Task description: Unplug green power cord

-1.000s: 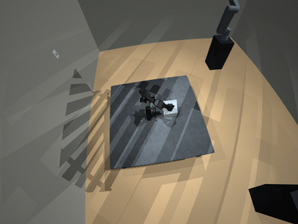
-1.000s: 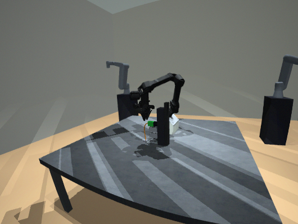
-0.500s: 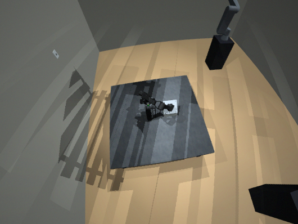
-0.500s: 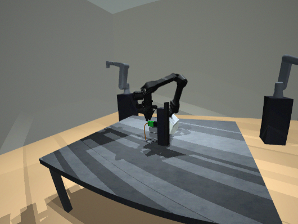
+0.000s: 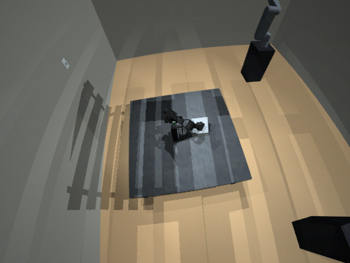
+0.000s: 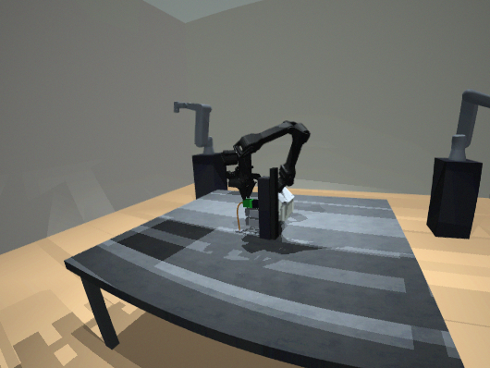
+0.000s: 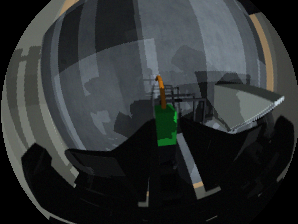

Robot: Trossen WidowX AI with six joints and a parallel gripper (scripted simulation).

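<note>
The green plug (image 5: 174, 123) (image 6: 248, 203) (image 7: 165, 127) stands out sideways from the black upright power strip (image 5: 174, 135) (image 6: 267, 208), with a dark part between its green body and the strip. Whether its prongs are in a socket is hidden. Its orange cord (image 6: 238, 217) (image 7: 161, 91) hangs down towards the table. My gripper (image 6: 247, 198) (image 7: 165, 123) points down at the plug from above. It is partly open, with one dark fingertip on each side of the plug and a narrow gap visible in the wrist view. Its fingertips are still very near the plug.
A white box (image 5: 204, 122) (image 6: 287, 208) (image 7: 245, 105) stands behind the strip, by my arm's base. Thin dark bars (image 7: 192, 97) show beside the plug in the wrist view. Everything stands on a dark striped table (image 5: 158, 178) (image 6: 324, 296).
</note>
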